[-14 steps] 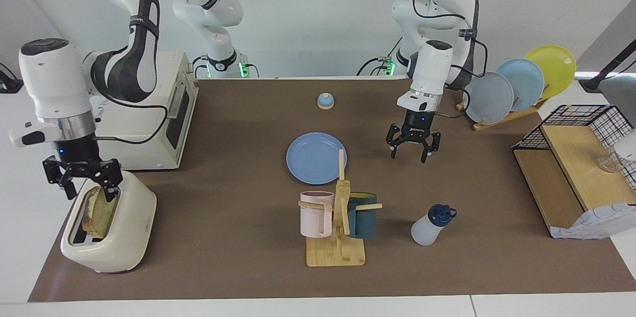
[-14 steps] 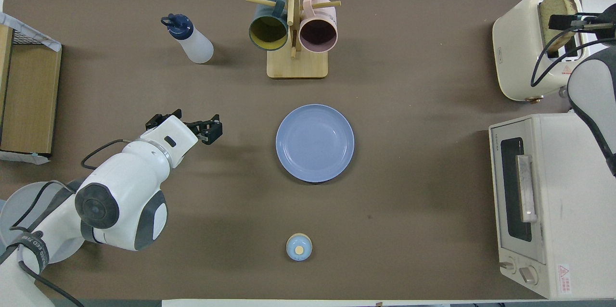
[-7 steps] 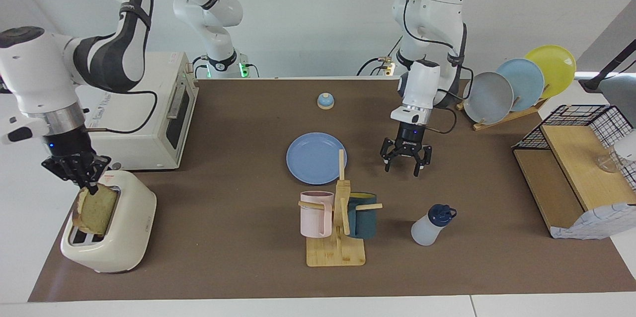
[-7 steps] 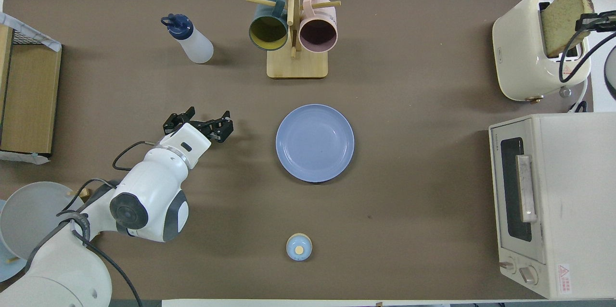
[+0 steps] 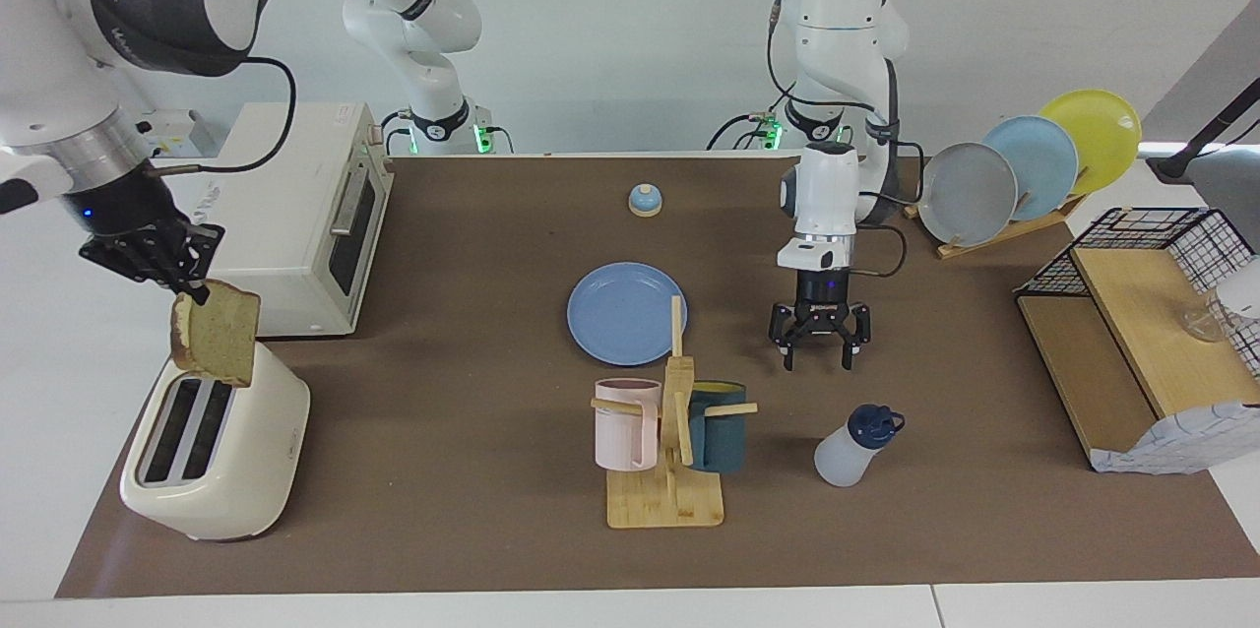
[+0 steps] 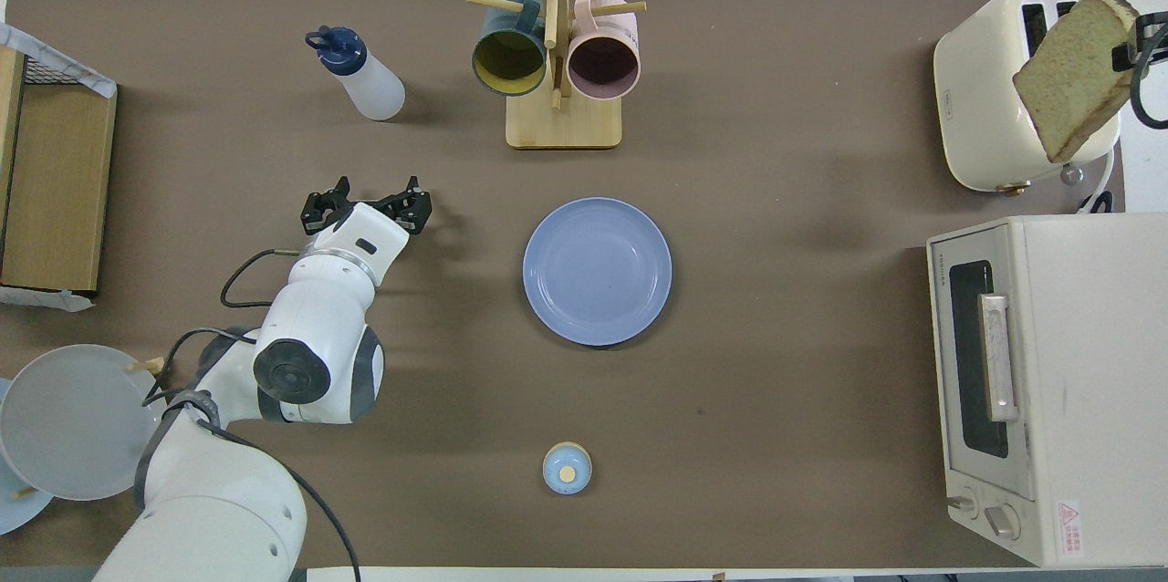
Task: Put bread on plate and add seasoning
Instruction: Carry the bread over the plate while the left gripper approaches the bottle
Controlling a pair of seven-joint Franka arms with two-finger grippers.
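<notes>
Robot lab staged as a kitchen. Plain white walls; brown-covered surface [image 5: 472, 520] with two white arms bolted at one edge, cables trailing. Kitchen props around a blue plate [image 5: 626, 312]: toaster [image 5: 217, 456] and toaster oven [image 5: 305, 215] toward the right arm's end, mug tree [image 5: 669, 441], dish rack [image 5: 1011, 232] with upright plates, small bell [image 5: 645, 200].

Bread [image 5: 217, 345] over toaster [image 5: 212, 456]; plate [image 5: 626, 313] mid-table, nearer the robots than seasoning [image 5: 854, 447].
</notes>
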